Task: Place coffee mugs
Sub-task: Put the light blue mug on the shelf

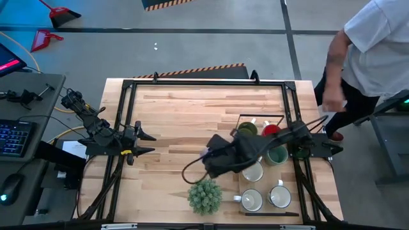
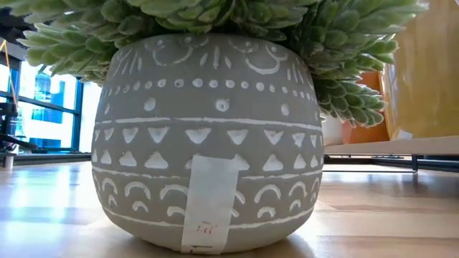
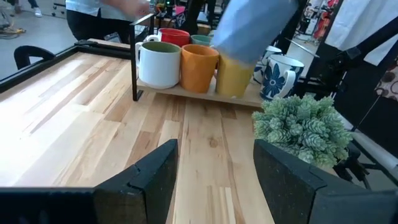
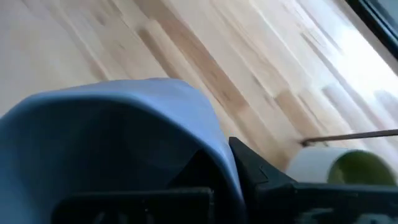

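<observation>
Right tool [image 4: 214, 171] pinched on the rim of a blue-grey mug [image 4: 112, 124], smooth glazed ceramic, held tilted above the wooden table [image 1: 179, 115]. Just beside it, a thin-framed tray [image 1: 281, 117] holds round mugs: white [image 3: 158, 62], orange [image 3: 199, 65], yellow [image 3: 235, 74], red [image 3: 174, 36]. Spiky green plant [image 1: 204, 196] near, in a patterned grey pot [image 2: 208, 136]. Left tool [image 3: 214, 177] well apart, fingers spread, empty.
</observation>
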`<action>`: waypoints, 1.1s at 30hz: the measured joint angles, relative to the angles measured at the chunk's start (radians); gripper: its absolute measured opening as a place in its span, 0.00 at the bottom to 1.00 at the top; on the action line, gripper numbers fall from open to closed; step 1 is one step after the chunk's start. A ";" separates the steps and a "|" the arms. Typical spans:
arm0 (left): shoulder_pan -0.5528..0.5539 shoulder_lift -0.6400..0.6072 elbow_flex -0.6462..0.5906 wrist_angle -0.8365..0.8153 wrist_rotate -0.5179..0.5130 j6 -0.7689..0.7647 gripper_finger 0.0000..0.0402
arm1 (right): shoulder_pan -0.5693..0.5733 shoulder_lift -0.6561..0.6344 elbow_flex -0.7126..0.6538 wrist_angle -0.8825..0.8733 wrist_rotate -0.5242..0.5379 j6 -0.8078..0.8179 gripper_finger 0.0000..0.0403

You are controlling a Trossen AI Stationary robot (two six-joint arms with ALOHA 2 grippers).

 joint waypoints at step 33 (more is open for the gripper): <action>0.000 -0.001 0.000 -0.024 0.069 -0.026 0.49 | 0.309 -0.553 -0.450 -0.004 -0.062 0.646 0.00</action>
